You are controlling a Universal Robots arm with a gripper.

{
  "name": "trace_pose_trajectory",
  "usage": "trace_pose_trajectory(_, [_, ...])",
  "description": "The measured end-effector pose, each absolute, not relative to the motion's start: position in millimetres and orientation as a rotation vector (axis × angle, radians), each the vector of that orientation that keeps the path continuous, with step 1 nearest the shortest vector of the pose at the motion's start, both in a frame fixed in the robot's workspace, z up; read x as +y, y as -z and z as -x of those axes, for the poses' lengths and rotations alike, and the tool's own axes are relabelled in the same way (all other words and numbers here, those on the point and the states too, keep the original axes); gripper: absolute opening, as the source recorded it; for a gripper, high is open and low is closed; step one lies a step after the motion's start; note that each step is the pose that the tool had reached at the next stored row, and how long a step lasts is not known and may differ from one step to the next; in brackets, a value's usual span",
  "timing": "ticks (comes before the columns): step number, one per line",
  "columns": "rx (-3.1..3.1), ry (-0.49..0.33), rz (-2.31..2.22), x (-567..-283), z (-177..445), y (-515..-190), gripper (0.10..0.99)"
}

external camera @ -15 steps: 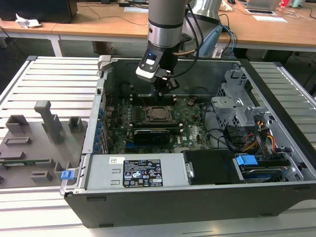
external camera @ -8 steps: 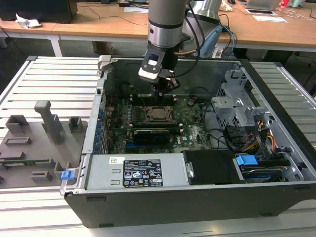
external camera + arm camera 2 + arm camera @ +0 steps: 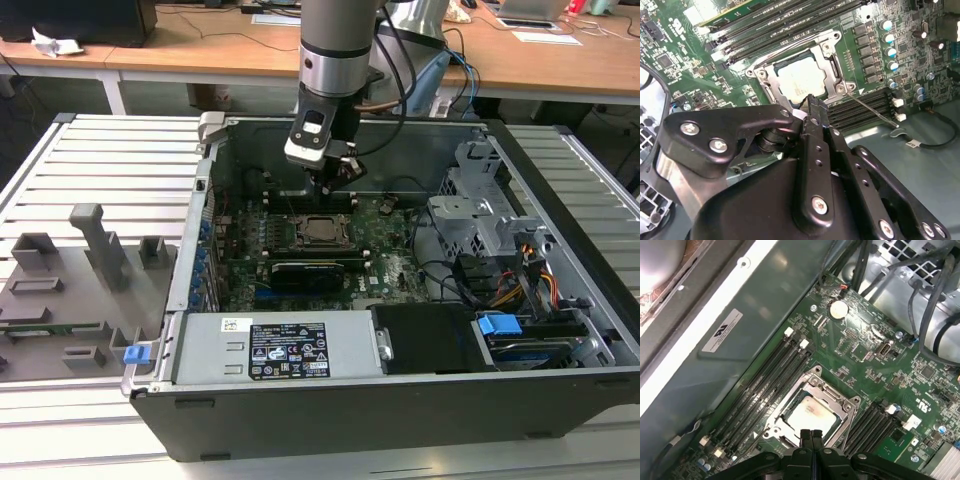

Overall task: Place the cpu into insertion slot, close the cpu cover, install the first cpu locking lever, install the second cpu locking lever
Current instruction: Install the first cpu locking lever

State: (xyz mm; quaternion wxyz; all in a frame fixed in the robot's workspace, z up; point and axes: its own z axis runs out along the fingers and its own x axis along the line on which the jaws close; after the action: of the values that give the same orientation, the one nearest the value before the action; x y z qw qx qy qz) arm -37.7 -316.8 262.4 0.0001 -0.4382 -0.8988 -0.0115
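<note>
Several grey fixtures (image 3: pixel 95 240) lie on the slotted counter (image 3: pixel 110 150) at the exterior view's left, well apart from the work. Next to them stands the open computer case (image 3: pixel 300 410). At the centre of that frame the tool (image 3: pixel 335 172) hangs from the arm just above the cpu (image 3: pixel 322 230).

**Tool state.** In both wrist views the tool (image 3: pixel 812 102) (image 3: pixel 811 432) has its fingers pressed together with nothing between them. The tips are poised over one edge of the cpu cover (image 3: pixel 832 55) (image 3: pixel 837 401).

**Location.** The cpu (image 3: pixel 799 82) (image 3: pixel 810 415) sits in the insertion slot (image 3: pixel 769 92), metal top up. The cover frame lies flat around it.

**Hazards (judged).**
- If the tips come down on the bare chip instead of the frame, they could mark its top or load the pins beneath.
- A thin locking lever (image 3: pixel 872 110) stands out from a corner of the cover and appears unlatched. Tips pressing on so slim a rod could slip off. The rod might then spring back, or the tips might strike the memory slots (image 3: pixel 860 116) beside it.
- Pressing one side only could tilt the cover.

**Orientation.** The cpu is square and has no long axis. It lies flat, parallel to the board, and in the exterior view its edges run in line with the case walls. The lever is the long item: its axis runs away from the cover corner over the memory slots, at an angle to the cover's edge.

At the exterior view's right, the drive cage (image 3: pixel 480 200) and its cables (image 3: pixel 530 280) lie well apart from the tool.
</note>
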Motion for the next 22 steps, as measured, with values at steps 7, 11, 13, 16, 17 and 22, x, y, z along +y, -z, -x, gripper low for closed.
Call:
trace_pose_trajectory(7, [-2.849,0.036,1.322,-316.9,37.7,-262.4,0.106])
trace_pose_trajectory(11, [-2.878,0.036,1.256,-317.0,37.7,-262.4,0.106])
trace_pose_trajectory(13, [-2.886,0.036,1.237,-316.9,37.7,-262.4,0.106])
trace_pose_trajectory(16, [-2.900,0.036,1.204,-316.9,37.7,-262.4,0.106])
trace_pose_trajectory(17, [-2.904,0.036,1.193,-317.0,37.7,-262.4,0.106])
trace_pose_trajectory(22, [-2.946,0.036,1.084,-317.0,37.7,-262.4,0.106])
